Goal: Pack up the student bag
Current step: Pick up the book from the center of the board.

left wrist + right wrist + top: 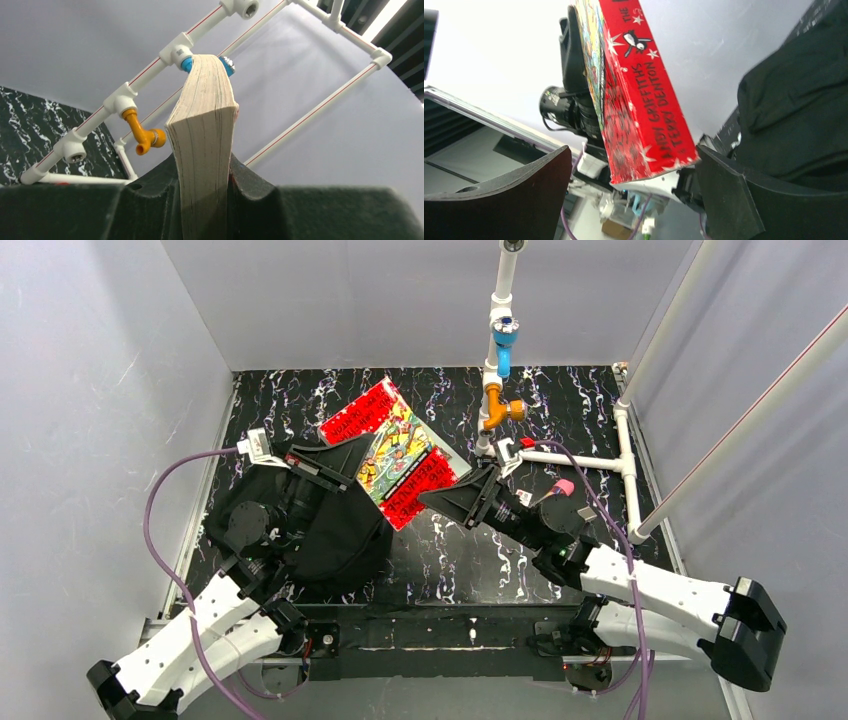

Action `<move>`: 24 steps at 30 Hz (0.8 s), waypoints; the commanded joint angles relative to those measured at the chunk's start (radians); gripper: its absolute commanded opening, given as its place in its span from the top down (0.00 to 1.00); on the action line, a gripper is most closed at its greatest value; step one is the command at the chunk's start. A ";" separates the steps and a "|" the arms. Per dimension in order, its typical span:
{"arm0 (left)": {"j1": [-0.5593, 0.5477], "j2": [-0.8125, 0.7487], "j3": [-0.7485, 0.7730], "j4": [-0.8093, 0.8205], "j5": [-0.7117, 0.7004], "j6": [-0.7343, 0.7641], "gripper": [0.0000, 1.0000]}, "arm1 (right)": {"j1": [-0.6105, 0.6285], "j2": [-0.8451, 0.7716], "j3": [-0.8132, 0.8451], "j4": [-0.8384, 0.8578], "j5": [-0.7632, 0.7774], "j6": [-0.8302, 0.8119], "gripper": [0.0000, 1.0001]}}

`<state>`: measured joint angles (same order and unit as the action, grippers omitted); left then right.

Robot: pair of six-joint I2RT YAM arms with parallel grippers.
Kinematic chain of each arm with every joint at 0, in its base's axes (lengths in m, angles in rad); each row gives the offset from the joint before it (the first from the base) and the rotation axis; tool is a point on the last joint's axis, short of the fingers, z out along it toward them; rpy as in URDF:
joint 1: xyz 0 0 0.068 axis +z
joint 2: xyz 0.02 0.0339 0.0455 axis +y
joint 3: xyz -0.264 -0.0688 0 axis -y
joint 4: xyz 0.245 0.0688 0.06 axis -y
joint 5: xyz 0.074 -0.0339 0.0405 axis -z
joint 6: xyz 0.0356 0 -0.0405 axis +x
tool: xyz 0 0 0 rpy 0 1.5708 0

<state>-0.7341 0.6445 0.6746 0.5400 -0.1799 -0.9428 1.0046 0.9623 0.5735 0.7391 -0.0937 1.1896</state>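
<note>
The black student bag lies slumped at the left of the table, under my left arm. My left gripper is shut on the near edge of a thick red paperback book and holds it tilted above the table. In the left wrist view the book's pale page block stands squeezed between both fingers. My right gripper is open just right of the book's lower corner. In the right wrist view the red spine hangs between the spread fingers, touching neither, with the bag at the right.
A white pipe frame with a blue fitting and an orange elbow stands at the back right. A small pink object lies beside the right arm. Grey walls enclose the black marbled table.
</note>
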 commanded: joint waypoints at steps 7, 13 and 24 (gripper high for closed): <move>0.002 0.061 0.028 0.221 -0.080 -0.089 1.00 | 0.038 0.166 0.103 0.339 0.134 -0.026 0.21; 0.001 0.009 -0.022 0.128 -0.092 -0.094 0.95 | 0.045 0.154 0.110 0.274 0.201 -0.031 0.84; 0.002 -0.260 0.055 -1.122 -0.229 0.042 0.25 | 0.043 -0.136 0.241 -0.703 0.449 -0.406 0.99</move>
<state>-0.7326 0.4091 0.6220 -0.0204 -0.2897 -1.0225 1.0538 0.8940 0.7002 0.3435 0.2100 0.9897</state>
